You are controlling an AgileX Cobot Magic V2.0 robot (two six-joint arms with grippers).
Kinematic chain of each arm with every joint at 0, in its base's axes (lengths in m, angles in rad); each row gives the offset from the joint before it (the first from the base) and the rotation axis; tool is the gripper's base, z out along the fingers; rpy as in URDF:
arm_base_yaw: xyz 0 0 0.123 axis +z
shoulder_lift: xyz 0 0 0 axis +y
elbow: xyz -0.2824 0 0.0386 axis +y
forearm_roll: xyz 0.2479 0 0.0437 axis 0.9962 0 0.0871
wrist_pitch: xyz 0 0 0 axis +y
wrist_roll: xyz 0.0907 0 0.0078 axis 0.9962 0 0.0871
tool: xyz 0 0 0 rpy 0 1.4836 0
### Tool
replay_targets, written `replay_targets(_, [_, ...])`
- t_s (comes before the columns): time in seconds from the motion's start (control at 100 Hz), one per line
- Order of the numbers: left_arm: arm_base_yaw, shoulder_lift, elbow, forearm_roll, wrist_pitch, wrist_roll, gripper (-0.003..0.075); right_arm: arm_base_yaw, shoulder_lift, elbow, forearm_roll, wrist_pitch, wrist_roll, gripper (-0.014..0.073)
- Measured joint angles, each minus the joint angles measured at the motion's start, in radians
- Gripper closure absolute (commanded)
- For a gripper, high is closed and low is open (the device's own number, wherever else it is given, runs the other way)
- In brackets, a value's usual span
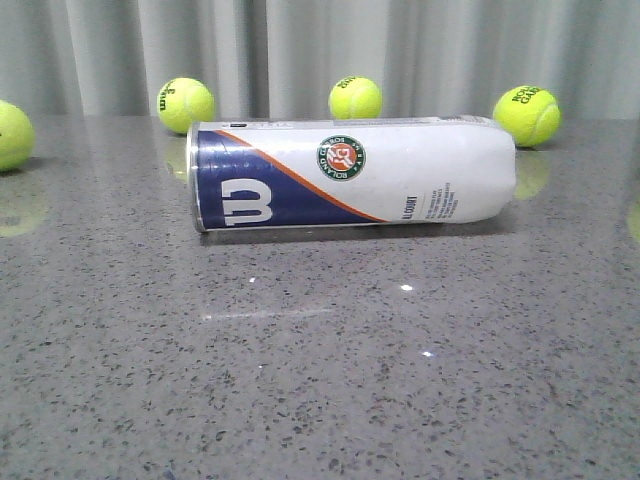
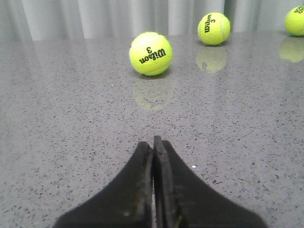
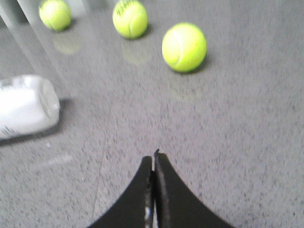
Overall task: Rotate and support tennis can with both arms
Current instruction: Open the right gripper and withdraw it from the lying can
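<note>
The tennis can (image 1: 350, 175) lies on its side on the grey speckled table (image 1: 320, 380), metal rim to the left, navy Wilson label and round logo facing me. Its white end shows in the right wrist view (image 3: 26, 107), off to one side and ahead of the gripper. My left gripper (image 2: 153, 142) is shut and empty above bare table; the can is out of its view. My right gripper (image 3: 154, 157) is shut and empty, apart from the can. Neither arm shows in the front view.
Several yellow-green tennis balls lie behind the can: one far left (image 1: 12, 135), one (image 1: 186, 105), one (image 1: 355, 98), one at the right (image 1: 527, 115). A ball (image 2: 150, 53) lies ahead of the left gripper, another (image 3: 184, 47) ahead of the right. Grey curtain at the back.
</note>
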Motion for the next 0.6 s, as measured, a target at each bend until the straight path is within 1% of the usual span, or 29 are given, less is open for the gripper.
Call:
replay_targets(0.17, [0.0, 0.0, 0.0, 0.0, -0.018, 0.0, 0.0741, 0.0, -0.093, 0.002, -0.013, -0.002, 0.0, 0.0659])
replay_targets(0.36, [0.0, 0.0, 0.0, 0.0, -0.118, 0.0, 0.0741, 0.0, -0.096, 0.002, -0.014, 0.002, 0.003, 0.0659])
replay_targets(0.6, [0.0, 0.0, 0.0, 0.0, -0.173, 0.0, 0.0741, 0.0, -0.096, 0.002, -0.014, 0.002, 0.003, 0.0659])
